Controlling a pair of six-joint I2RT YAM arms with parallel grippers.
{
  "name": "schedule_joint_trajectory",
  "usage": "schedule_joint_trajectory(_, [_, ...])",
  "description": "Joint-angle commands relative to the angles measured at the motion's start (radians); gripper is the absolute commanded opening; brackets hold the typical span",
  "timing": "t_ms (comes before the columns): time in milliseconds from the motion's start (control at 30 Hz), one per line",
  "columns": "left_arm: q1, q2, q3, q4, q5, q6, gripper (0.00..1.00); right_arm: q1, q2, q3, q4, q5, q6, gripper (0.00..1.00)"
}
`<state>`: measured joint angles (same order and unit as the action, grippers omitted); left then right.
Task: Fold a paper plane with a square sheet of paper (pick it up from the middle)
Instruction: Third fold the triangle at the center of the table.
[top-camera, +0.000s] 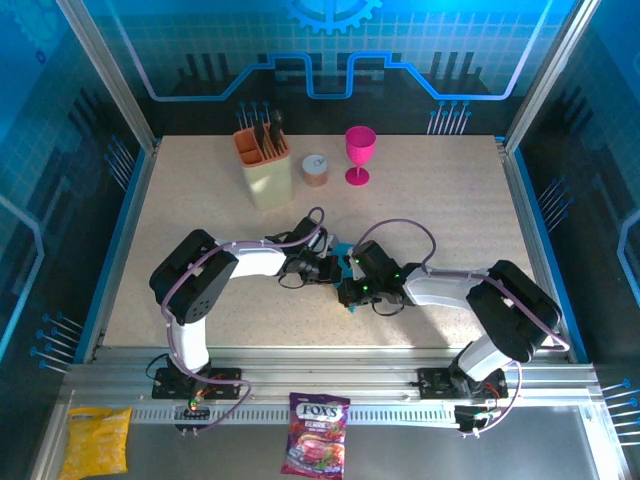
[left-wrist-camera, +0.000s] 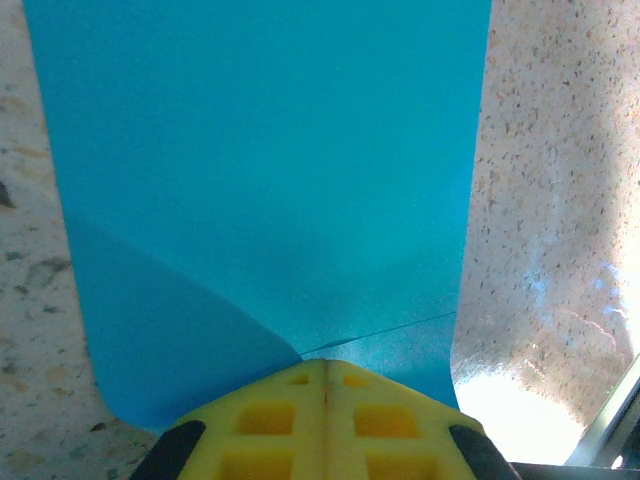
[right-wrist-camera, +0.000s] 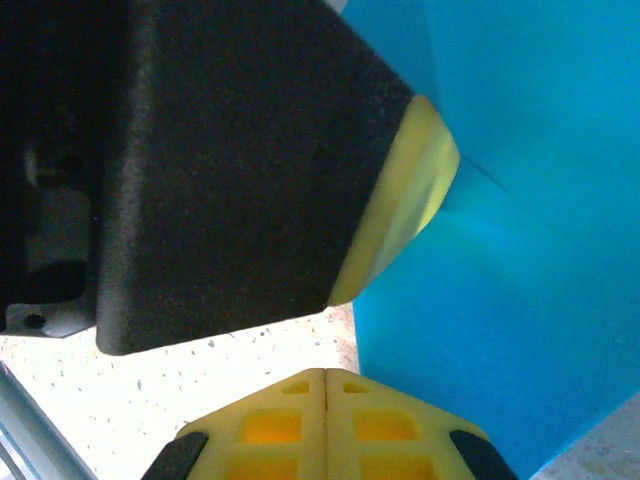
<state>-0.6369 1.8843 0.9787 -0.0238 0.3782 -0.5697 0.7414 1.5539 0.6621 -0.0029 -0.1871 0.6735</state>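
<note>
On the table (top-camera: 450, 200), the left hand (left-wrist-camera: 325, 372) pinches the thin blue square paper (left-wrist-camera: 270, 170), with the right hand (right-wrist-camera: 325, 378) clenched beside it; crease slowly and evenly.

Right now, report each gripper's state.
Left gripper: jaws shut on the square sheet of paper.
Right gripper: jaws shut beside the sheet; whether they pinch it cannot be told.

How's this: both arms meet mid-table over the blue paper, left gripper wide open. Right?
Not quite. The left gripper is shut, not wide open: the left wrist view shows its yellow fingers pressed together on the edge of the blue paper. The rest stands.
</note>
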Motion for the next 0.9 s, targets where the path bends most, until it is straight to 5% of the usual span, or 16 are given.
schedule_joint_trajectory(0, [0.009,0.029,-0.013,-0.047,-0.044,0.013,0.00,0.003,0.012,-0.015,0.029,0.010,0.014,0.00])
schedule_joint_trajectory(867, [0.009,0.044,-0.010,-0.100,-0.118,-0.031,0.00,-0.062,-0.079,-0.287,0.142,-0.027,0.067,0.00])
